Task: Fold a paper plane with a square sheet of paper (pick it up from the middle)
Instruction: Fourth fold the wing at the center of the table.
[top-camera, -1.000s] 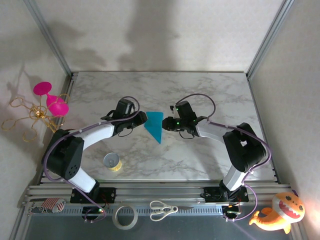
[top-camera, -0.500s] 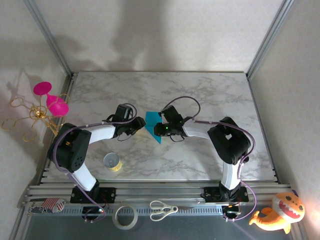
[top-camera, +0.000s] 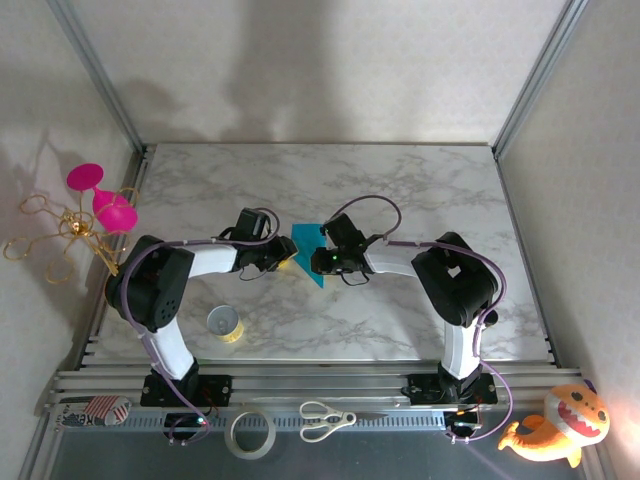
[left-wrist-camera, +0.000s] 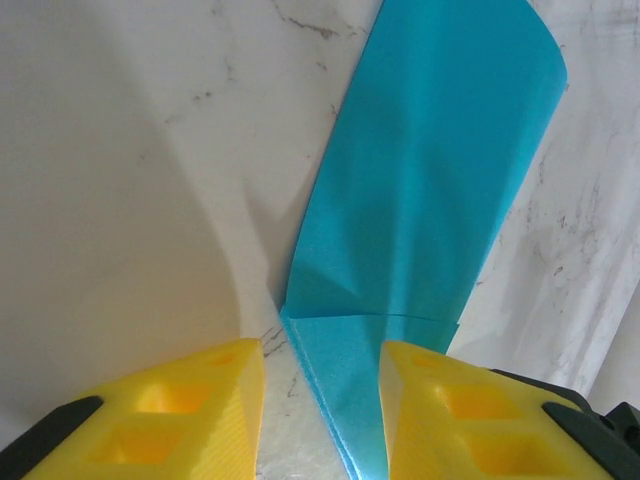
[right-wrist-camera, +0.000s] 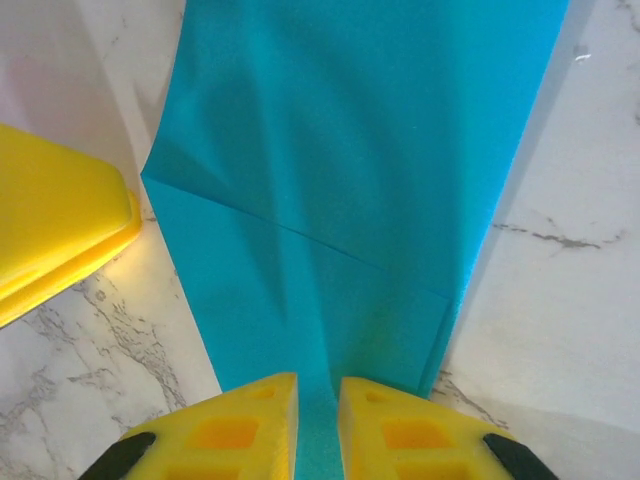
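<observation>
Top external, near to far: we log a yellow can by the bench's (top-camera: 420, 180) near-left corner. At bench centre, folded teal paper (top-camera: 304, 237); right end effector (right-wrist-camera: 318, 385) slightly open just over it, left end effector (left-wrist-camera: 320, 358) fingers apart around its edge.

We're looking straight into a robotics lab cell: left arm (top-camera: 200, 262) and right arm (top-camera: 425, 262) bolted to an aluminium rail (top-camera: 320, 382) along a marble-print table (top-camera: 400, 185). Bare frame posts (top-camera: 96, 70) and plain white walls (top-camera: 350, 60) surround it, with test props around the edges: tape roll (top-camera: 230, 434), scissors (top-camera: 318, 412), plush fish (top-camera: 565, 420).
</observation>
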